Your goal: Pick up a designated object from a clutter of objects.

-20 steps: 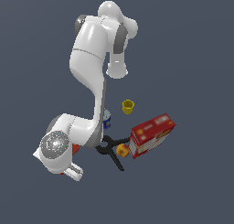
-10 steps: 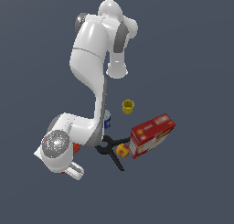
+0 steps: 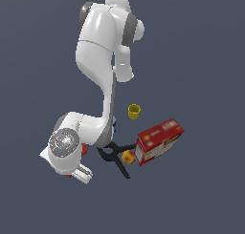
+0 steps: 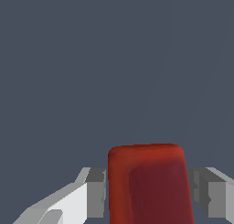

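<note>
Between the two grey fingers [image 4: 95, 193] of the gripper [image 4: 148, 193] in the wrist view stands the red drill [image 4: 148, 186], its rounded dark red handle base filling the gap; the fingers sit close against both its sides, narrowed down onto it, so the gripper has hold of it. Behind it there is only the plain grey floor [image 4: 114, 58]. In the exterior view the white arm [image 3: 103, 47] bends down over the clutter and its wrist covers the drill almost wholly; only slivers of red show at the wrist's edge [image 3: 84, 150], at the exterior view's left of the heap. Just beside the wrist lies the black clamp [image 3: 115, 156], its handles spread, and a small orange-yellow fruit [image 3: 128, 156] sits touching it, between the clamp and the red box [image 3: 159, 141]. The yellow cup [image 3: 134, 111] stands upright, apart from the rest, near the arm's lower link
</note>
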Motion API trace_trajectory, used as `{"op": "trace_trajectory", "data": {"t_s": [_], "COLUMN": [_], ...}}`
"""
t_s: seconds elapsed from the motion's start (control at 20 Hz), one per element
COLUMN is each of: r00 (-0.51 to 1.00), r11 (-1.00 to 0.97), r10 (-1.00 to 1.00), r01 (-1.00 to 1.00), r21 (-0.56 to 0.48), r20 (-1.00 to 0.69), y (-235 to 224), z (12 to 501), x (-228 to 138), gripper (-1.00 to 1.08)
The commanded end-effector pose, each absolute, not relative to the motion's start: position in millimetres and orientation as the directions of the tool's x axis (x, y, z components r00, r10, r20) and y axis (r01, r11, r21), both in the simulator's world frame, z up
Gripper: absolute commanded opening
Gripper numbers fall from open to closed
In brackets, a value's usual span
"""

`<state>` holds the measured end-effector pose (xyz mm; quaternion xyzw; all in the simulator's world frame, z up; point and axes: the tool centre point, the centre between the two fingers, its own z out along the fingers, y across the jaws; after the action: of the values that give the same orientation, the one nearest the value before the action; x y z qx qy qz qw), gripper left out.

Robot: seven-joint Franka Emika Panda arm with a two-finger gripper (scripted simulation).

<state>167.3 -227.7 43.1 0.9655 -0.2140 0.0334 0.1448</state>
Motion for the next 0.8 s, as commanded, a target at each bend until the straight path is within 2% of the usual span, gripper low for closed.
{"op": "trace_trajectory", "data": {"t_s": [0.0, 0.75], "r00": [0.906, 0.906], "r11": [-0.867, -0.867], "r10": [-0.403, -0.403], "r01": [-0.423, -0.423], "r21": [0.264, 0.262], "r20": [0.131, 0.130], "y": [-220, -140], "z": [54, 139], "x": [163, 109], "gripper": [-1.00, -1.00]}}
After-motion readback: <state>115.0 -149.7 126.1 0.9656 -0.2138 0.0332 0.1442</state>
